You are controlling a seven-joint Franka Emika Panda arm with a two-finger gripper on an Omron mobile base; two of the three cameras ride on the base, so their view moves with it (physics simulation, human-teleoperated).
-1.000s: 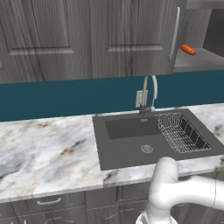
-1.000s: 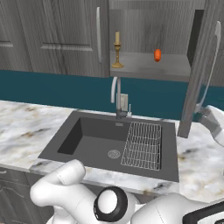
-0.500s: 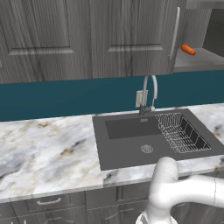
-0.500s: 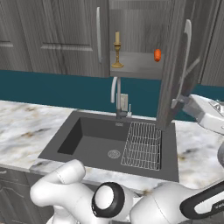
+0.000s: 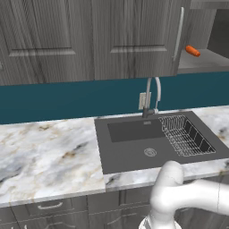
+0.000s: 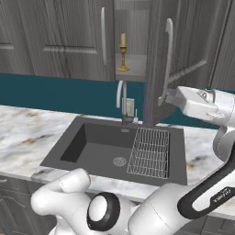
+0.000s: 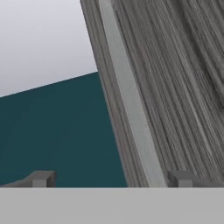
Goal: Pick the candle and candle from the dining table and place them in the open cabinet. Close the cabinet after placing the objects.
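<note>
A cream candle on a brass-gold holder (image 6: 122,53) stands upright on the shelf of the open cabinet (image 6: 133,28). The cabinet's right door (image 6: 156,69), with its long silver bar handle (image 6: 167,55), stands about halfway swung in. My gripper (image 6: 169,97) is open and sits against the outer face of that door, low down beside the handle. In the hand view the open gripper (image 7: 111,179) looks close up at the wood-grain door (image 7: 183,87) and a pale strip running along it. The dining table is out of view.
A small orange-red carrot (image 5: 192,50) lies on the cabinet shelf (image 5: 203,67). Below are a dark sink (image 6: 114,147) with a wire rack (image 6: 149,151) and a faucet (image 6: 121,98), set in a marble counter (image 5: 44,152) against a teal backsplash.
The cabinet's right door has swung leftward toward shut, with my hand moving left against it. In the right base view the door now covers the orange-red carrot.
</note>
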